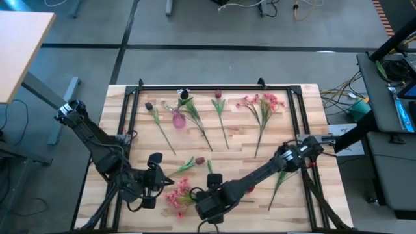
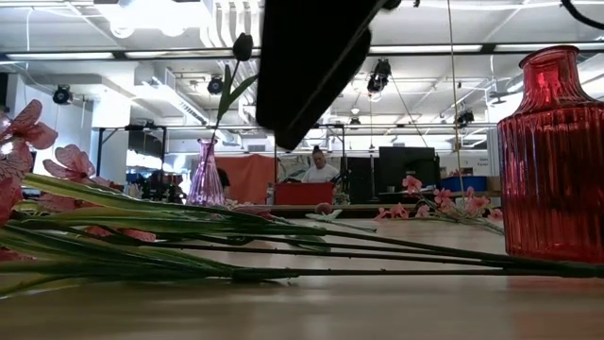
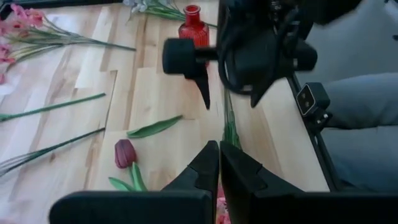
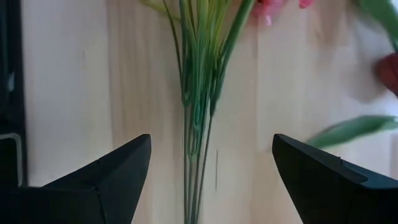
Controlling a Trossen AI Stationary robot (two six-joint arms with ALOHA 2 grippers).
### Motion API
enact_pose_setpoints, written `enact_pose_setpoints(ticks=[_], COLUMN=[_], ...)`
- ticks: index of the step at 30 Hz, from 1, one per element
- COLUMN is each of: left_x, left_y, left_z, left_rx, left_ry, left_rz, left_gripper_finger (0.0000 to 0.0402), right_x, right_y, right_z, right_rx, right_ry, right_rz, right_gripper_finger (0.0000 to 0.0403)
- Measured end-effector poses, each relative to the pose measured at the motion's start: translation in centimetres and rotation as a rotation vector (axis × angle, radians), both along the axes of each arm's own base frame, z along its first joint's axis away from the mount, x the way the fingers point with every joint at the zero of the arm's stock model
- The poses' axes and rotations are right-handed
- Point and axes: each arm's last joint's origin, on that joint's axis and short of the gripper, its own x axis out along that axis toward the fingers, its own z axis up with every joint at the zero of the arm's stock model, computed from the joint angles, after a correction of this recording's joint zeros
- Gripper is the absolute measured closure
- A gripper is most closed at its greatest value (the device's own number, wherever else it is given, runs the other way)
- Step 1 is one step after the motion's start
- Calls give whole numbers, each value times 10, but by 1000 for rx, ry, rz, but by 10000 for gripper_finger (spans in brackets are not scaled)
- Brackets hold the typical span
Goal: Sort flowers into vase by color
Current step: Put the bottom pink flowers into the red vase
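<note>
Pale wood planks make up the table (image 1: 130,123), ringed by a black metal frame. Relative to the red ribbed glass vase (image 3: 193,30) (standing by the table's near edge, largely hidden under the right arm in the high view), the right gripper (image 4: 211,165) hangs just beside it with its jaws spread wide, straddling the bundled green stems of a pink flower spray (image 1: 179,194) without touching them. The left gripper (image 3: 219,163) sits a little farther from the vase, fingers clenched together on nothing. A loose maroon tulip (image 3: 125,153) lies between that gripper and the vase. Across the table from the vase, a pink vase (image 1: 177,118) stands among more tulips and another pink spray (image 1: 263,104).
</note>
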Motion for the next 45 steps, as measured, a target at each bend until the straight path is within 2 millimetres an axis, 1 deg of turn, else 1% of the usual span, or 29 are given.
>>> enact_pose_setpoints(ticks=[4,7,11,16,19,22,25,30,33,35,38,45], left_x=[-1,-3,-6,-10,-10,-10,-10,-10,-10,-10,-9,-9], left_y=[0,0,-2,-5,-5,-5,-5,-6,-5,-5,-5,-5], left_z=[0,0,0,0,0,0,0,0,0,0,1,1], left_rx=[-31,-58,-92,-111,-116,-116,-117,-122,-121,-121,-115,-131], left_ry=[7,10,15,13,13,12,12,10,5,4,-5,-5], left_rz=[27,51,65,70,71,72,72,74,82,86,95,106], left_gripper_finger=[402,402,402,402,402,402,402,402,402,402,402,402], right_x=[8,12,17,20,23,25,26,25,25,25,26,28], right_y=[0,-3,-7,-14,-15,-14,-15,-16,-16,-17,-21,-27], right_z=[-18,-26,-30,-34,-34,-37,-42,-54,-58,-58,-60,-61], right_rx=[-10,43,105,117,120,125,131,135,137,136,135,142], right_ry=[25,54,58,68,51,22,19,13,8,8,12,8], right_rz=[-7,-4,-8,-9,35,59,62,61,55,43,32,5], right_gripper_finger=[77,82,104,153,181,200,212,218,220,229,258,367])
